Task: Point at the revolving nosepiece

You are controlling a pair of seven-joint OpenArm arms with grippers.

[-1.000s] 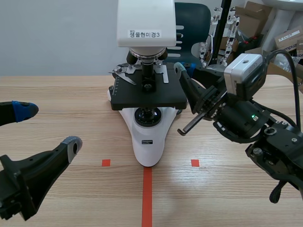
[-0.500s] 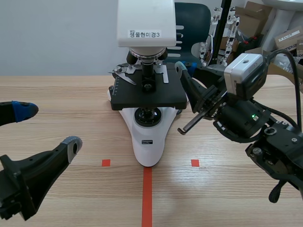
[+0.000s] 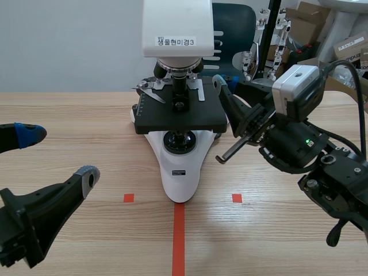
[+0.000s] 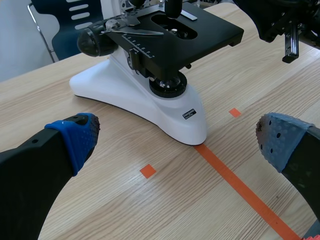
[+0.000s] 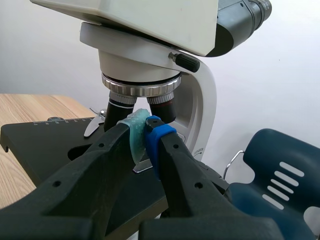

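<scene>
A white microscope (image 3: 177,167) with a black stage (image 3: 179,112) stands mid-table. Its revolving nosepiece (image 3: 177,69) sits under the white head, a silver ring with black objectives (image 5: 141,91). My right gripper (image 3: 219,81) is shut on nothing, its tip raised beside the stage's right edge and aimed toward the nosepiece; in the right wrist view the pads (image 5: 144,131) meet just below the objectives. My left gripper (image 3: 54,155) stands open, raised, at the near left, well short of the microscope base (image 4: 150,102).
Red tape marks (image 3: 179,230) lie in front of the microscope. A dark blue chair (image 3: 233,29) and cardboard boxes (image 3: 313,23) stand behind the table. Bare wood lies at the left (image 3: 69,121) and front.
</scene>
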